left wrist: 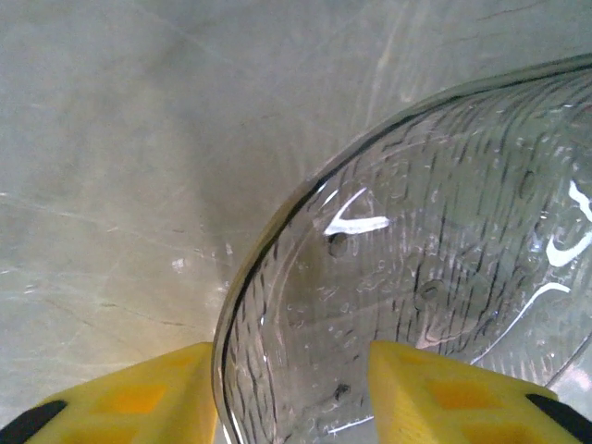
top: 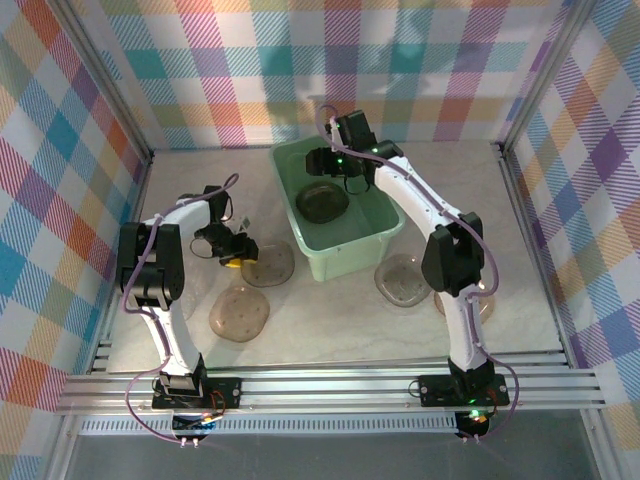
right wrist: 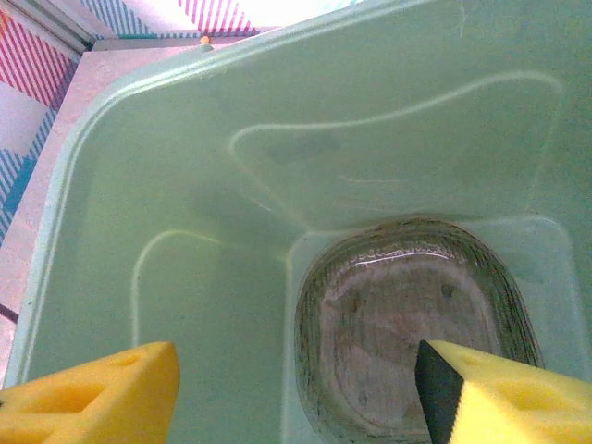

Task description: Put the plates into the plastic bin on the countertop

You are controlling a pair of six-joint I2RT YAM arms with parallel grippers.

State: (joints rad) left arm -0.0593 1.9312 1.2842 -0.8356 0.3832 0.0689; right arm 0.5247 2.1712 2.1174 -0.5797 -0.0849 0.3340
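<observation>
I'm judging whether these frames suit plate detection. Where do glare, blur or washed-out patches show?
Top external: even light, sharp, though the plates on the countertop look faint. Left wrist: white glare streaks on the close plate, soft focus throughout. Right wrist: curved reflections on the plastic bin wall, blown-out top edge, the plate inside readable.

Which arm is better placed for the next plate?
Left. The left gripper straddles the rim of a plate on the countertop, jaws open. The right gripper hangs open over the bin, above a plate inside.
</observation>
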